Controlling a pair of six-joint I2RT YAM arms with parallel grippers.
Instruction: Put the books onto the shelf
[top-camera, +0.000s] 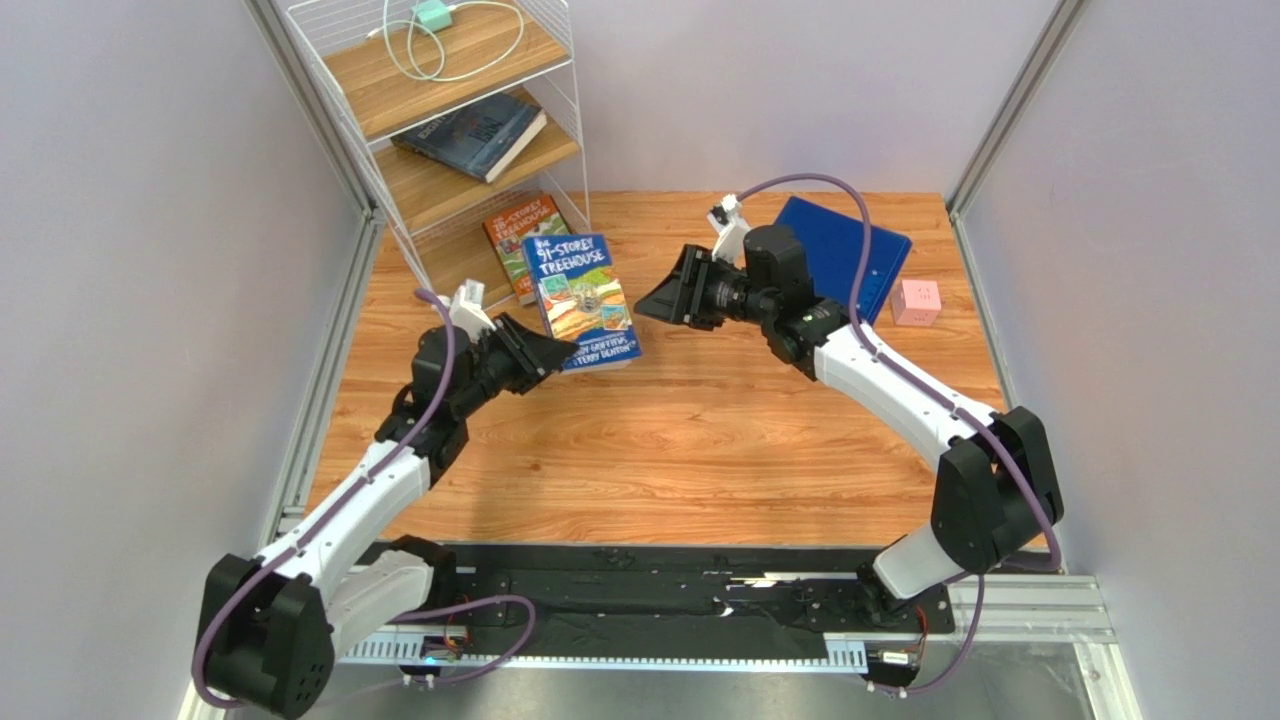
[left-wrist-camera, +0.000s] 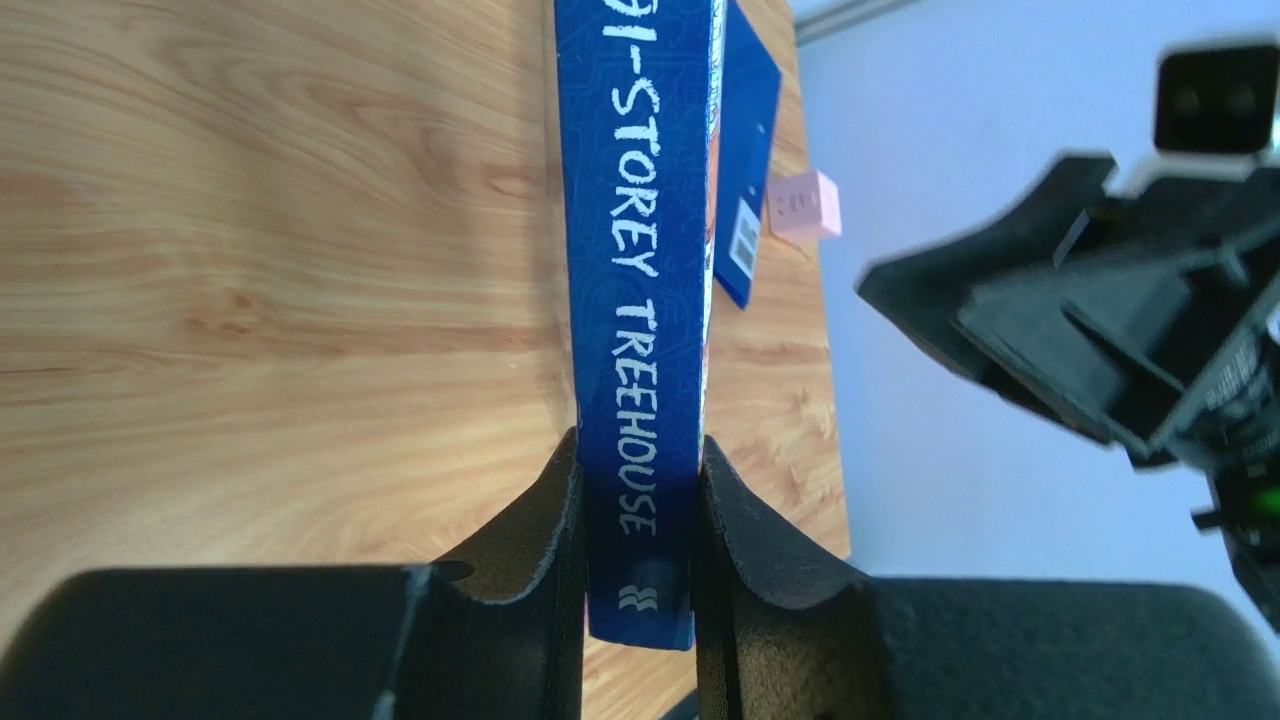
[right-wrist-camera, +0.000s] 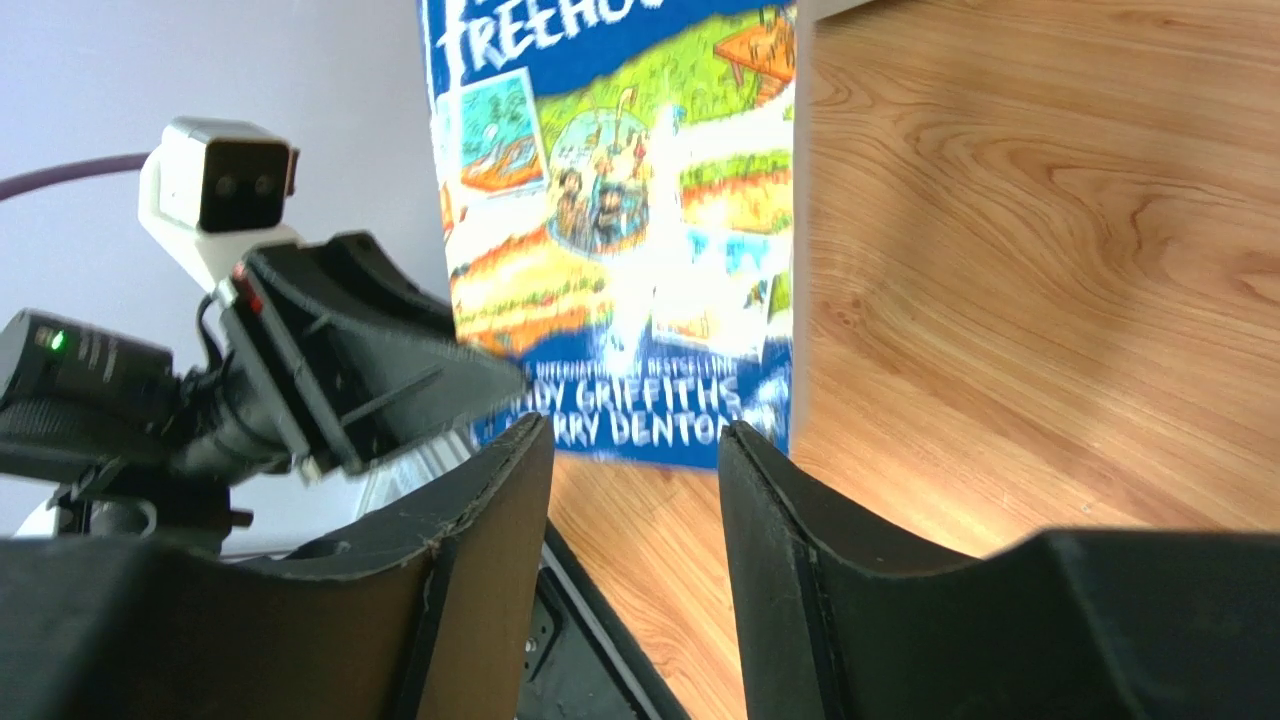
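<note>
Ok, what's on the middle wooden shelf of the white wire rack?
One dark paperback lies flat on the middle wooden shelf. The top shelf covers its back part, so anything there is hidden.

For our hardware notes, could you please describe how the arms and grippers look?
The left arm and right arm have white shells with black joints and bases. A purple cable runs along each. The left gripper and right gripper are black, with two broad curved fingers, and a small white camera sits on each wrist.
</note>
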